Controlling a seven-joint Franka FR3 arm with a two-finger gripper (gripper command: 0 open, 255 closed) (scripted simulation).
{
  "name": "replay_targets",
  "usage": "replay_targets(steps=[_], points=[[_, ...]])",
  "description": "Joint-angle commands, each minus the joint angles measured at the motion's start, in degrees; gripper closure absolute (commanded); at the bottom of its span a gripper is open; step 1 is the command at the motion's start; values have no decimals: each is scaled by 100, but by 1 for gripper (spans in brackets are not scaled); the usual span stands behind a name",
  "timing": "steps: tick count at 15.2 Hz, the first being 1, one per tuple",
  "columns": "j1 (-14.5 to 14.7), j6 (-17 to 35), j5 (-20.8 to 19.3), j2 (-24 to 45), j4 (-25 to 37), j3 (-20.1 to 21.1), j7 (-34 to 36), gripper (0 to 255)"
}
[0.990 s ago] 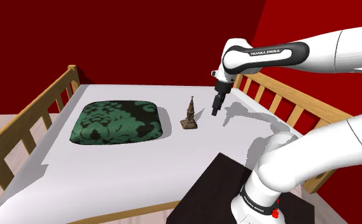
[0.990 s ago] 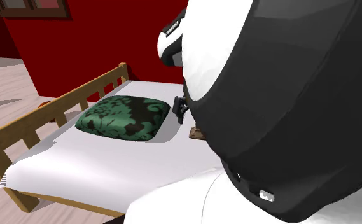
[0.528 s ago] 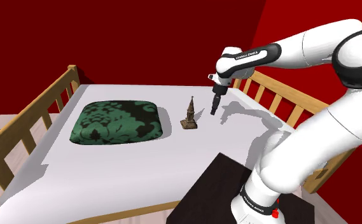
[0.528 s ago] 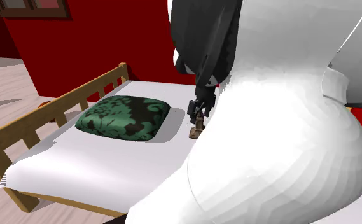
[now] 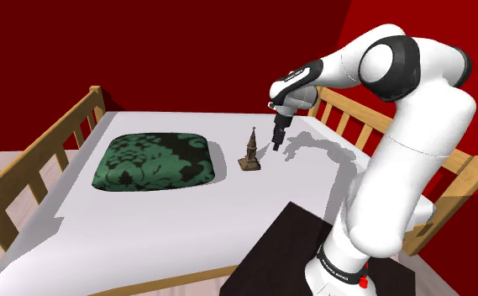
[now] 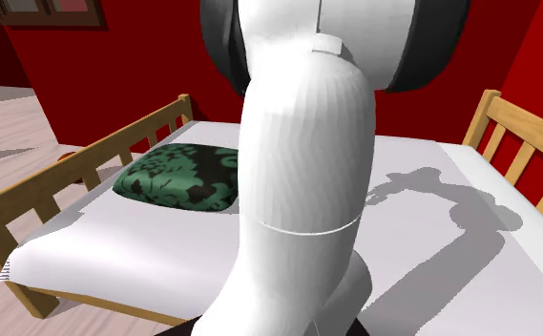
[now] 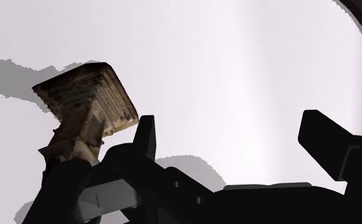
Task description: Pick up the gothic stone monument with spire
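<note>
Red walls (image 5: 186,50) surround a white bed (image 5: 161,219); pincer (image 5: 276,145) gapes wide beside the monument (image 5: 249,153).

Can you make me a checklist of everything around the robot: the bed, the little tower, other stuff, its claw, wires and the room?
Surface: white bed with wooden rails.
Job's things: brown monument stands upright on the bed, not held.
Clutter: green patterned pillow, lying apart from the monument.
Grippers: gripper open, holding nothing; the monument sits beside one finger, outside the gap.
Cables: nothing seen.
Surroundings: red walls, pale floor, dark stand.
</note>
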Motion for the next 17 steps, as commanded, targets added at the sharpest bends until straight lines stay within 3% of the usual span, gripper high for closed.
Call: replay_targets(steps=[1,4,8,13,17], points=[[-31,-44,788,773,506,-101,-928,0],[-472,-182,1643,1703,1200,181,-1922,0],[-1147,-435,2363,2721,2227,681,-2830,0],[-1835,-768,2823,3744,3549,1204,-3484,0],[-1883,-577,2944,3906,3492,1290,-3580,0]])
